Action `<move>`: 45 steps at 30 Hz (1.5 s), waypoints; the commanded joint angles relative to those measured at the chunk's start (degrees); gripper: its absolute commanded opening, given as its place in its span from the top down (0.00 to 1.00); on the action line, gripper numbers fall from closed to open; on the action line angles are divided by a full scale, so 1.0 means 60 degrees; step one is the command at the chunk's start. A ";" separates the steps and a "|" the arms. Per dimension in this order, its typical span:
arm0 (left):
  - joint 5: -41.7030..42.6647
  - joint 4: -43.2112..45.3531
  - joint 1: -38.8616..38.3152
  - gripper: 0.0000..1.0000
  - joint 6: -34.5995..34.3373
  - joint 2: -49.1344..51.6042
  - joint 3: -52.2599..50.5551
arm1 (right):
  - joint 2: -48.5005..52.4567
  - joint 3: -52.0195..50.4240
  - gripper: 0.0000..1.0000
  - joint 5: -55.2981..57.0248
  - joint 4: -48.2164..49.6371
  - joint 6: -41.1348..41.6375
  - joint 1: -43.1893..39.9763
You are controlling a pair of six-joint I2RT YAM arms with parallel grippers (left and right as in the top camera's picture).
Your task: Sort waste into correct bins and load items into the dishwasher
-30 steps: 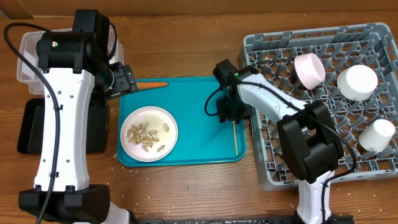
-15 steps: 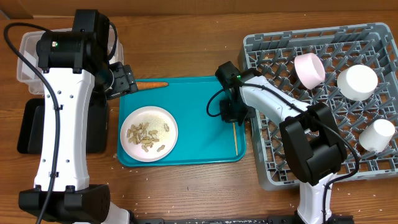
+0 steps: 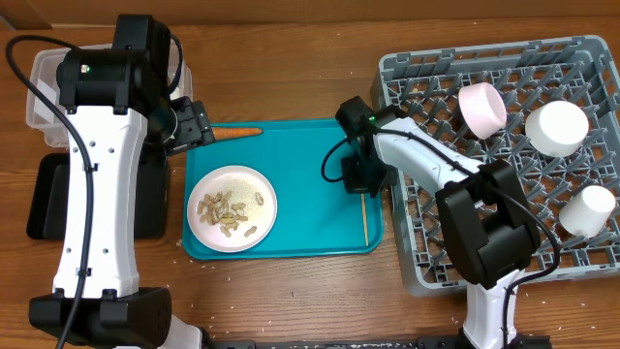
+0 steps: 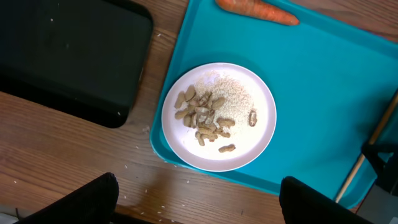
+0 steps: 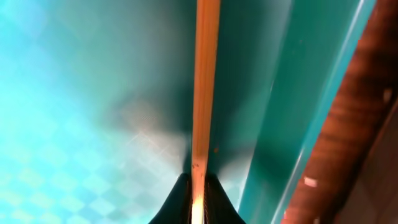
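A thin wooden chopstick [image 3: 366, 218] [image 5: 205, 74] lies along the right side of the teal tray [image 3: 300, 184]. My right gripper [image 3: 363, 187] [image 5: 198, 186] is down on its middle, shut on it. The white plate [image 3: 254, 190] [image 4: 249, 140] on the tray's left part holds beige peanut shells [image 3: 225, 211] [image 4: 204, 121] and whitish crumbs. My left gripper [image 3: 189, 124] [image 4: 199, 196] hangs open and empty high over the tray's left edge. The grey dishwasher rack [image 3: 409, 242] at the right holds a pink bowl [image 3: 481, 109] and two white cups [image 3: 556, 128] [image 3: 587, 209].
An orange carrot [image 3: 237, 132] [image 4: 258, 9] lies at the tray's far edge. The clear tub [image 3: 39, 87] stands at the back left, with the black tray [image 3: 44, 199] [image 4: 68, 56] in front of it. White crumbs dot the wooden table.
My right gripper has closed its jaws on the chopstick's middle. The left arm has not moved.
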 commanded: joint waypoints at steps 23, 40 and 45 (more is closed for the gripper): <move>0.0076 -0.0058 -0.0011 0.15 0.0149 0.0044 0.0040 | -0.4452 0.0426 0.96 0.1577 -0.2295 -0.1843 -0.2127; 0.0076 -0.0055 -0.0011 0.15 0.0149 0.0044 0.0040 | -0.4379 -0.2142 0.89 0.0259 -0.0302 -0.3228 -0.2233; 0.0076 -0.0066 -0.0011 0.15 0.0149 0.0044 0.0040 | -0.4371 -0.2142 0.70 0.0237 -0.0208 -0.3224 -0.2233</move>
